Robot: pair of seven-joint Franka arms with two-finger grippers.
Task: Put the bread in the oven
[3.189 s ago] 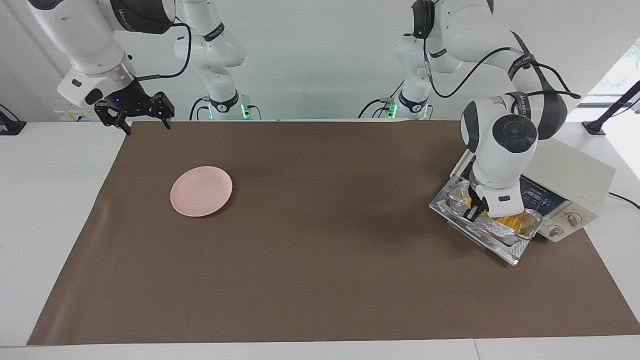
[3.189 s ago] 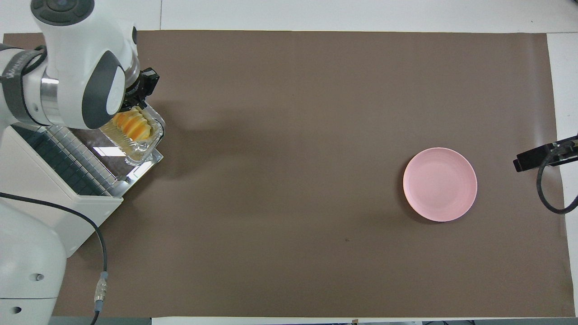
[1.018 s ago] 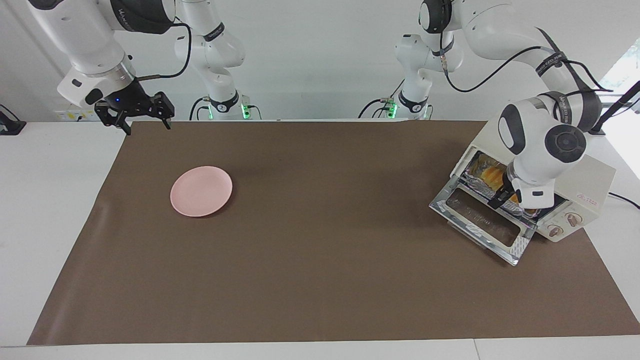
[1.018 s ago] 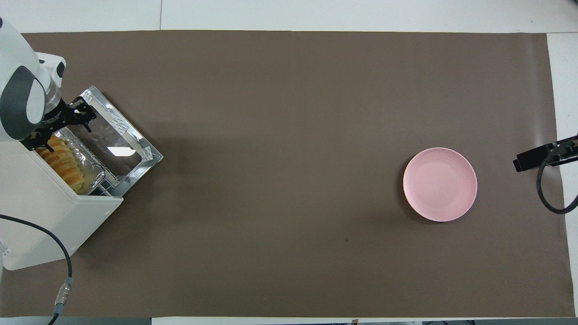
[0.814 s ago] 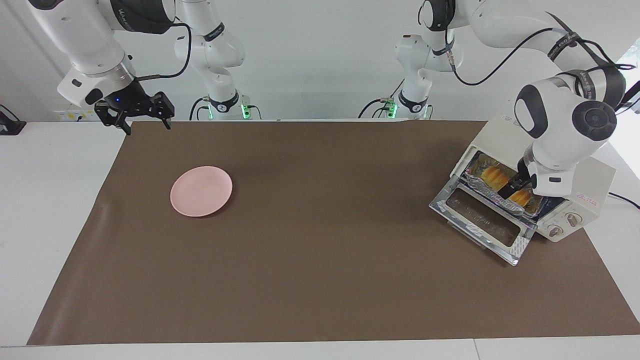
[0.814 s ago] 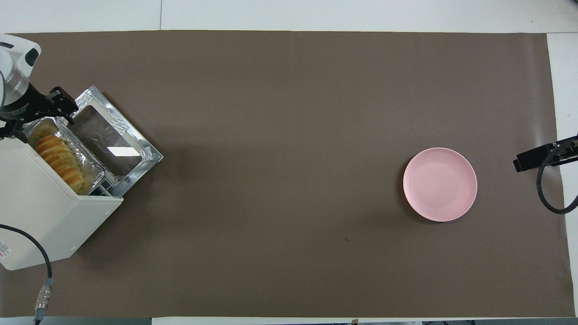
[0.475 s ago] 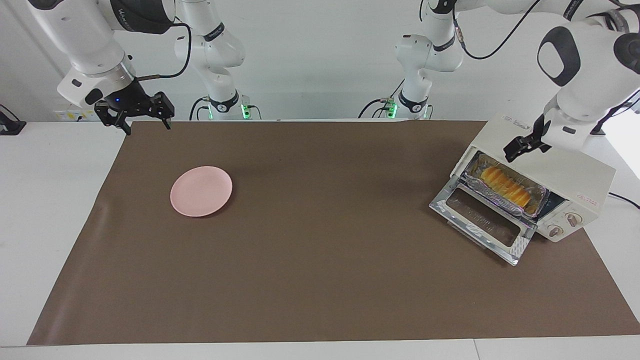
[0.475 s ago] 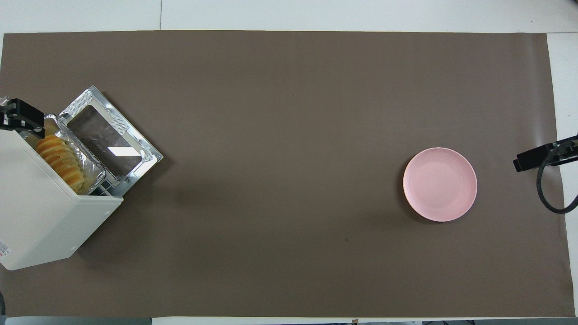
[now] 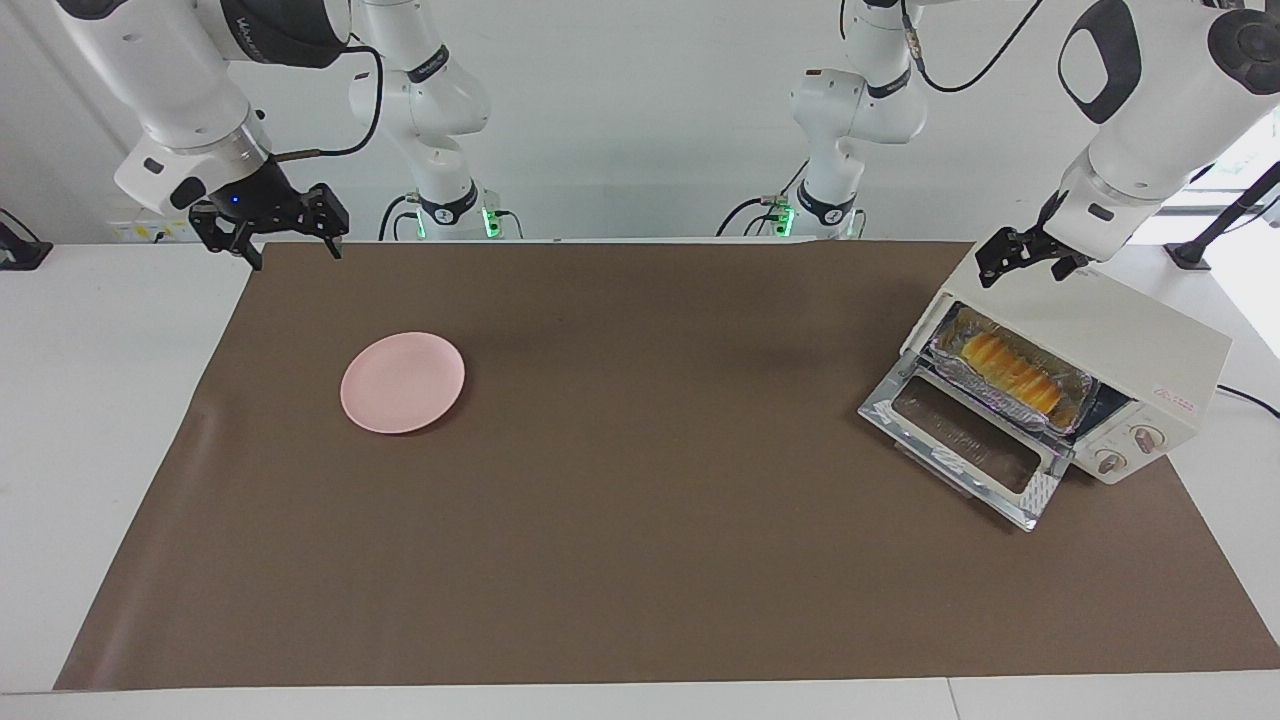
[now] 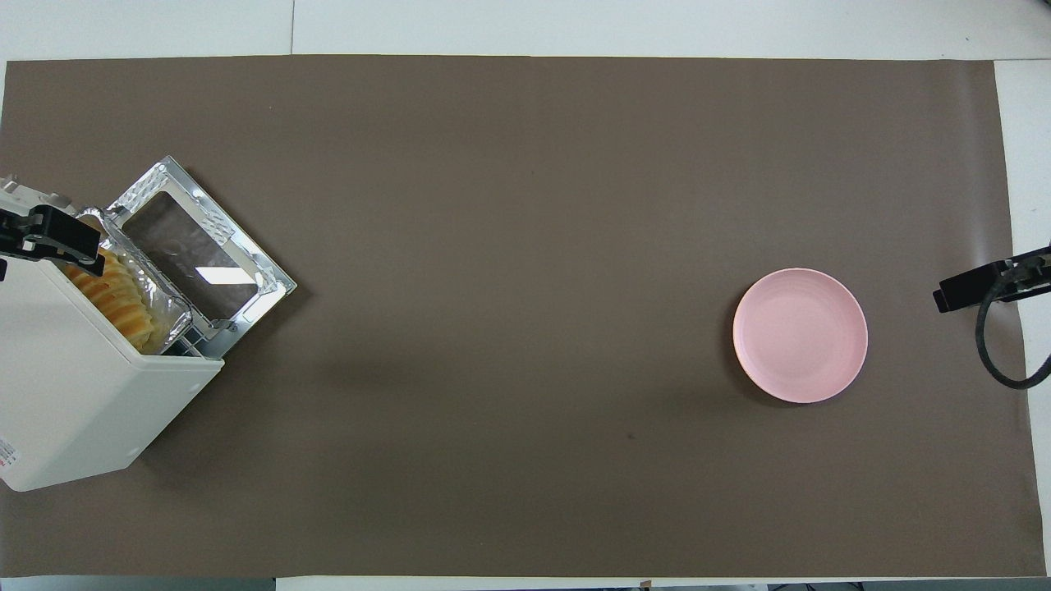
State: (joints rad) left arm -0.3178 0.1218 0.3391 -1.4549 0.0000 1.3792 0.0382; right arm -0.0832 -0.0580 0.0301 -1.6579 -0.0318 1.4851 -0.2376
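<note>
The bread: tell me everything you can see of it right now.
The bread is a small elongated yellow-orange loaf with ridged, slice-like segments. It lies lengthwise in a crinkled silver foil tray, which sits inside the cream-white oven just past its opening. The oven's glass door is dropped open in front of it. No gripper touches the loaf; the open left gripper is up over the oven's top.
</note>
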